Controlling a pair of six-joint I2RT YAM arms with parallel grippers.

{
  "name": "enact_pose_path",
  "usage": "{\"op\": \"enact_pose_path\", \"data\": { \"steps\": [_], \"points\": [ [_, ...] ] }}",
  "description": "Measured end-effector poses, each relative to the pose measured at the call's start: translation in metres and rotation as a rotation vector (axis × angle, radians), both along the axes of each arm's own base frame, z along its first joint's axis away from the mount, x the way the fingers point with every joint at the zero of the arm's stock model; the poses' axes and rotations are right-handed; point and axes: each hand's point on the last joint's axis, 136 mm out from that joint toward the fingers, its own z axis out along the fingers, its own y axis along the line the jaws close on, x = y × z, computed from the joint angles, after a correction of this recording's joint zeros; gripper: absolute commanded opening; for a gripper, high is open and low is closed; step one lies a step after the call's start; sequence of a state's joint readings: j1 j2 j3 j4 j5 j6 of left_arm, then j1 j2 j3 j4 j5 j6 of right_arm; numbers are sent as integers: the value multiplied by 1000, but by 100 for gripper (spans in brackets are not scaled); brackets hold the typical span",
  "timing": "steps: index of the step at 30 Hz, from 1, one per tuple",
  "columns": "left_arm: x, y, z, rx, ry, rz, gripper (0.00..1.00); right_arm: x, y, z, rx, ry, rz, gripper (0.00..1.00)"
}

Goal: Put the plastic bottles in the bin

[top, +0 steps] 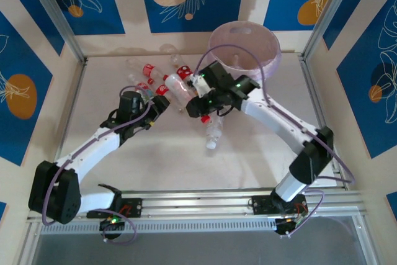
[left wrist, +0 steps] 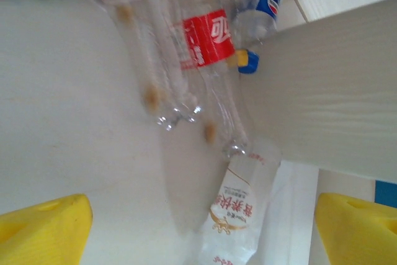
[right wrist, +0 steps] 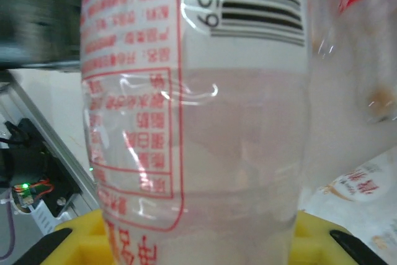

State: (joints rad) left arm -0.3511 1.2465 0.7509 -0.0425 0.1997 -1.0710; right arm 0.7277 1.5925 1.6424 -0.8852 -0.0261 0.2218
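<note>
Toward the far right corner of the bench stands the round white bin, lined with a pinkish bag and set well apart from the near edge. Along the far edge, left of the bin, most of the plastic bottles lie in a loose heap on their sides, red labels and red caps showing among clear bodies. One clear bottle with a white cap lies alone nearer the middle of the bench, cap pointing to the near edge. The right arm reaches in from the near right toward the heap, and its jaws are shut on a clear bottle with red print and a barcode; in the right wrist view this bottle stands across the frame with the yellow fingertips pressed at its sides. The left arm reaches from the near left to the near side of the heap. Its jaws stand wide open and hold nothing: in the left wrist view the two yellow fingertips sit at the lower corners, far apart. Between them, lying on the bench, is a white-labelled bottle. Beyond it lie two red-labelled bottles side by side, and just beside those a blue-labelled bottle with a blue cap.
</note>
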Motion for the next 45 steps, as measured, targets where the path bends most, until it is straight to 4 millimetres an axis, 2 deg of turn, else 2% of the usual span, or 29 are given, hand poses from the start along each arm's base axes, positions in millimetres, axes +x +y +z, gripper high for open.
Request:
{"op": "enact_pose_path", "data": {
  "steps": [3,6,8,12,14,18,20,23,29,34,39,45],
  "points": [
    [4,8,-6,13,11,20,92,5,-15,53,37,-122,-11,29],
    [7,10,-12,31,31,24,92,28,-44,94,51,-234,-78,29],
    [9,9,-14,41,36,19,92,53,-69,112,39,-298,-148,28],
    [8,10,-13,46,34,15,92,103,-112,125,-6,-368,-263,28],
    [8,10,-14,47,36,15,92,131,-132,122,-39,-386,-314,27],
    [6,12,-12,51,35,21,92,176,-159,109,-89,-388,-370,27],
    [6,12,-10,52,32,23,92,194,-169,98,-111,-379,-385,27],
    [6,13,-9,52,30,24,92,210,-181,76,-142,-346,-398,27],
    [5,13,-10,56,32,27,92,224,-194,55,-166,-315,-408,27],
    [6,15,-11,71,30,23,92,229,-196,35,-166,-292,-400,30],
    [14,21,-13,100,29,27,92,227,-194,-1,-181,-226,-384,38],
    [45,37,-14,161,19,51,92,230,-193,-8,-167,-225,-377,54]
  ]
}}
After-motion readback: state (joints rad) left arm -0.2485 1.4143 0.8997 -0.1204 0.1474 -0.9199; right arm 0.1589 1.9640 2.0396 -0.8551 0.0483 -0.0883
